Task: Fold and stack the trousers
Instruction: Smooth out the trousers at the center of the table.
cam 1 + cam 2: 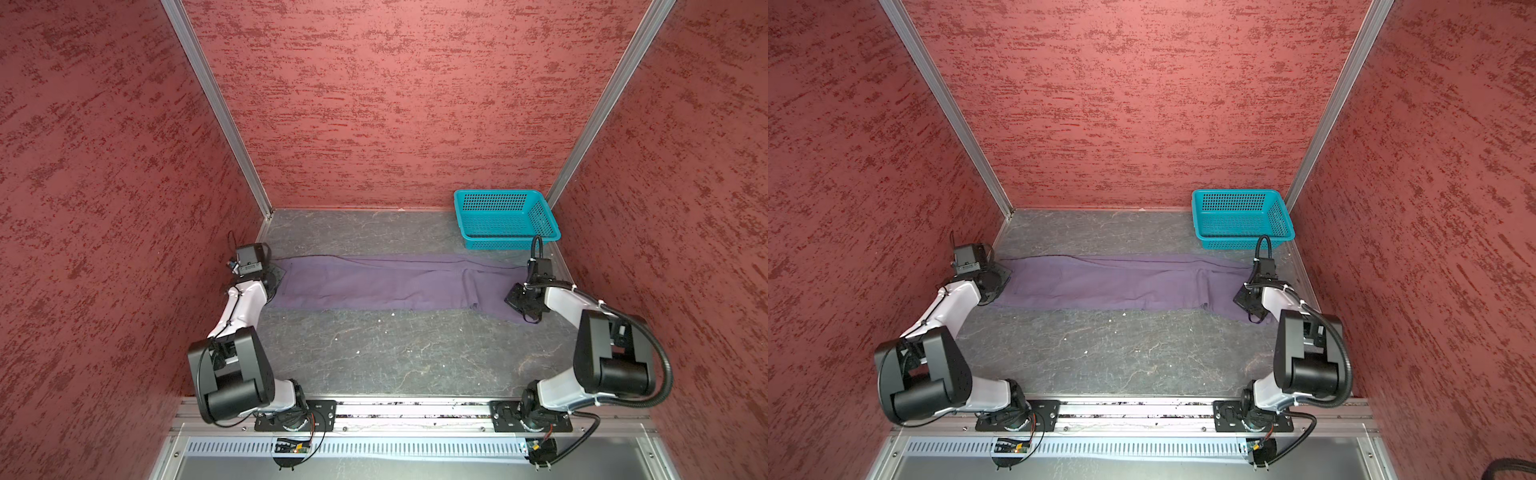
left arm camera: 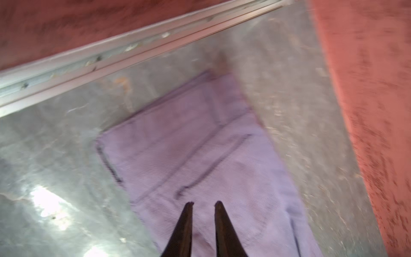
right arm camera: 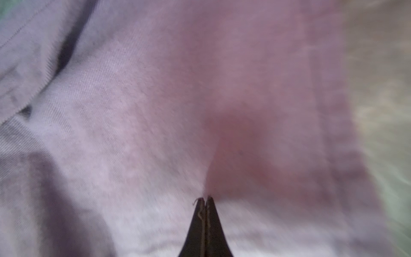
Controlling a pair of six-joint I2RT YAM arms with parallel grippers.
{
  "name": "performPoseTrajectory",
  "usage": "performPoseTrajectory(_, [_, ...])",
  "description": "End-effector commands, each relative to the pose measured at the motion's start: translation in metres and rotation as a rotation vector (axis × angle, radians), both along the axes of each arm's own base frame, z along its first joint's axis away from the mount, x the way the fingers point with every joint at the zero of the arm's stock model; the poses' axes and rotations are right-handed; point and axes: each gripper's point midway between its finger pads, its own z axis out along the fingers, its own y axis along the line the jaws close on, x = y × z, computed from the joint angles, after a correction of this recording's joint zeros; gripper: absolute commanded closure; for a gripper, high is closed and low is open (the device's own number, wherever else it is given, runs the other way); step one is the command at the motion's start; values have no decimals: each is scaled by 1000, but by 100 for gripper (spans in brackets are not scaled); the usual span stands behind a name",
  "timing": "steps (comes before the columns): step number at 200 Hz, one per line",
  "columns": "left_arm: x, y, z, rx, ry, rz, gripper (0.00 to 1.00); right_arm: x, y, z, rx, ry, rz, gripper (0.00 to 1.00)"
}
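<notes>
The purple trousers (image 1: 374,282) (image 1: 1100,282) lie flat in a long band across the grey table, reaching almost from the left wall to the right wall. My left gripper (image 1: 276,279) (image 1: 1000,280) is raised above their left end. In the left wrist view its jaws (image 2: 205,203) stand a narrow gap apart, with nothing caught between them. At the right end, my right gripper (image 1: 513,297) (image 1: 1239,297) is down on the cloth. In the right wrist view its jaws (image 3: 205,198) are shut, pinching a ridge of purple fabric (image 3: 155,111).
A teal mesh basket (image 1: 498,192) (image 1: 1237,192) stands in the back right corner, just behind the trousers' right end. Red walls close in the table (image 1: 395,357) on the left, back and right. Both arm bases sit on the front rail.
</notes>
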Motion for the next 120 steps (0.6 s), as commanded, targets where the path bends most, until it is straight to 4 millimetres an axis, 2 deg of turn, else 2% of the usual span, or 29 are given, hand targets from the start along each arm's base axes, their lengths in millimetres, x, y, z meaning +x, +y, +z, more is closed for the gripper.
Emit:
performPoseTrajectory(1, [11,-43,10,86,4,-131,76,15,-12,38,-62,-88,-25,98])
performPoseTrajectory(18, [18,-83,-3,34,18,-226,70,36,-1,52,15,-164,-19,98])
performPoseTrajectory(36, [18,-114,-23,-43,36,-290,49,48,12,58,84,-208,1,98])
performPoseTrajectory(39, [17,-118,-27,-54,39,-300,45,48,14,50,93,-185,5,98])
performPoseTrajectory(47, [15,-128,-36,-70,49,-323,39,50,19,47,98,-180,18,97])
performPoseTrajectory(62, [10,-139,-52,-79,86,-348,34,49,27,39,101,-170,50,94])
performPoseTrajectory(80, [4,-141,-69,-121,119,-341,34,43,30,28,107,-148,65,93])
performPoseTrajectory(92, [1,-135,-79,-154,125,-317,38,40,31,23,105,-140,70,93])
performPoseTrajectory(120, [-10,-102,-97,-213,133,-212,48,37,33,16,112,-128,87,95])
